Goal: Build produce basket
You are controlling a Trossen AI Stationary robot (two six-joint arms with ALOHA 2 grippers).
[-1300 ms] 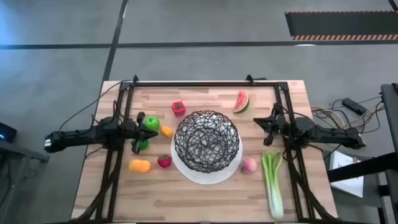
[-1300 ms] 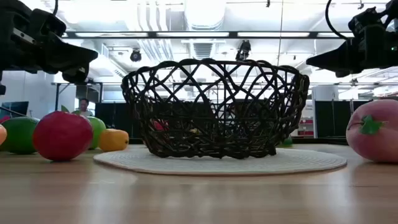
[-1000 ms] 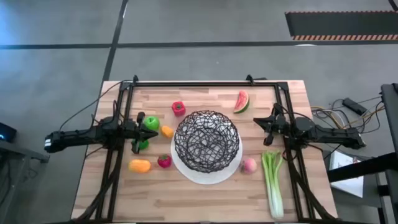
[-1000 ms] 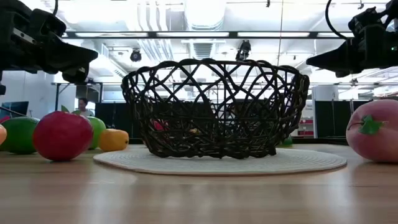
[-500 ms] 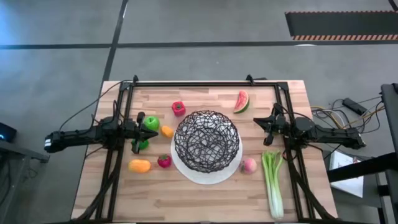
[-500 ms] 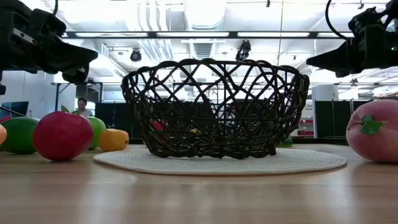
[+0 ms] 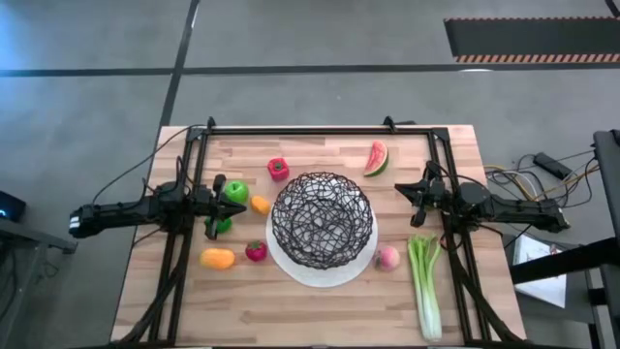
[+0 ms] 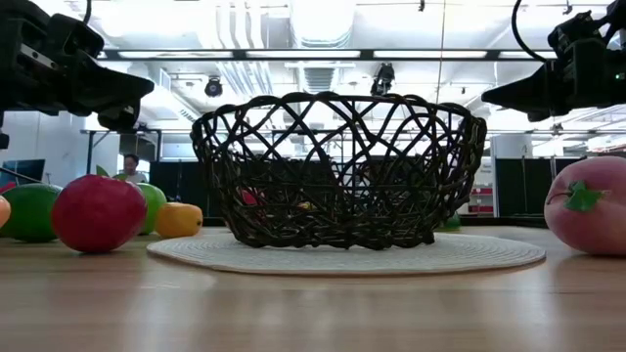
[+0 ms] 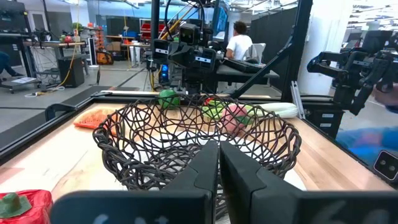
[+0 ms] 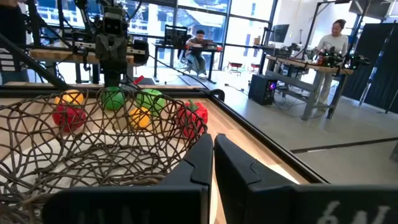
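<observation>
The black wire basket stands empty on a white round plate at the table's middle. To its left lie the green apple, an orange piece, the lime, another orange piece and the strawberry. The red pepper and watermelon slice lie toward the far edge. Right of the basket lie the peach and celery stalk. My left gripper hovers shut left of the basket, beside the apple. My right gripper hovers shut to the basket's right.
A black frame runs along the table's far edge and down both sides. Bare wood lies along the near edge. People show at desks in the room beyond the table.
</observation>
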